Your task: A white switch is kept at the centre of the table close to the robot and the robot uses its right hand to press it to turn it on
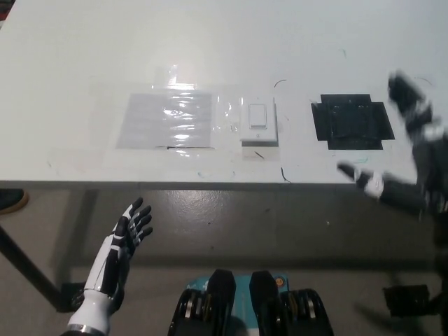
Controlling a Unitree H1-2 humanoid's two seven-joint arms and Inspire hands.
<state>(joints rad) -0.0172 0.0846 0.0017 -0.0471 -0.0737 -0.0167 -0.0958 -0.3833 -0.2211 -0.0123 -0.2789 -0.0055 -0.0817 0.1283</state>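
A white switch (258,120) on a white square plate lies flat on the white table (210,42), near its front edge at the centre. My black right hand (413,147) hovers at the right edge of the picture, over the table's front right corner, well to the right of the switch and apart from it. Its fingers are spread and it holds nothing; it looks blurred. My white left hand (126,234) rests below the table's front edge at the lower left, fingers apart and empty.
A black taped square (352,121) lies on the table between the switch and my right hand. A clear, shiny plastic sheet (168,119) is taped down left of the switch. Grey floor shows below the table edge.
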